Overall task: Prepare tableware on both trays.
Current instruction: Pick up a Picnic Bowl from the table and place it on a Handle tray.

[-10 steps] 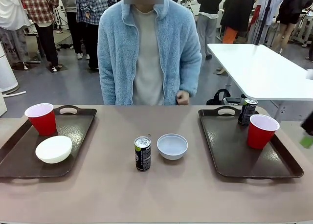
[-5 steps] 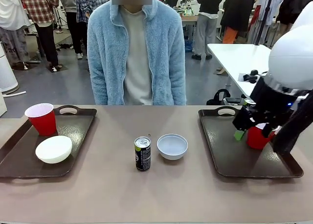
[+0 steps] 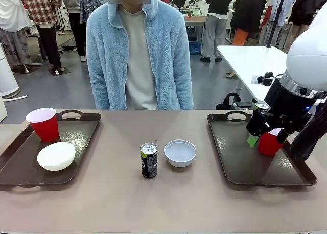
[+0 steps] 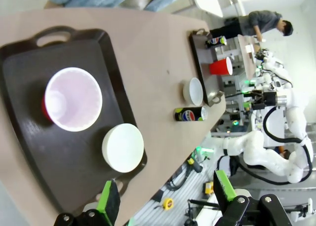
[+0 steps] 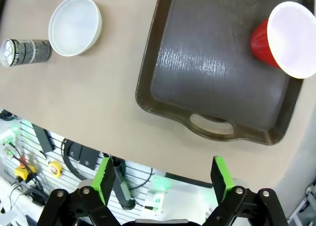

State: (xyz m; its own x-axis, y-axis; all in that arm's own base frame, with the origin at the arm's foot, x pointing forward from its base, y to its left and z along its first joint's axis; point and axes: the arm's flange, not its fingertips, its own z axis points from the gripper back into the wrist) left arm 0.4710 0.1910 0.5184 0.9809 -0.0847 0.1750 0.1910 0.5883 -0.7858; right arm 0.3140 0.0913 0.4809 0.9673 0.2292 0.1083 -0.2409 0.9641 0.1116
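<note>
Left tray [image 3: 20, 165]: red cup [image 3: 44, 124] at far corner, white bowl [image 3: 56, 156] near front edge. Mid-table: can [image 3: 149, 160], grey bowl [image 3: 180, 153]. Wrist views show left gripper [image 4: 165, 194] and right gripper [image 5: 162, 177] spread wide, empty. The front view puts the right one over the right tray [image 3: 240, 162], beside a second red cup [image 3: 268, 144].

You have the centre can [image 3: 148, 160] on the surface [image 3: 112, 198], with the centre bowl [image 3: 180, 153] just right of it. Well left of that can, the left tray [image 3: 82, 134] carries the left cup [image 3: 44, 124] and left bowl [image 3: 56, 156]. Well right, the right tray [image 3: 240, 152] carries the right cup [image 3: 268, 144] and far can [image 3: 261, 107].
</note>
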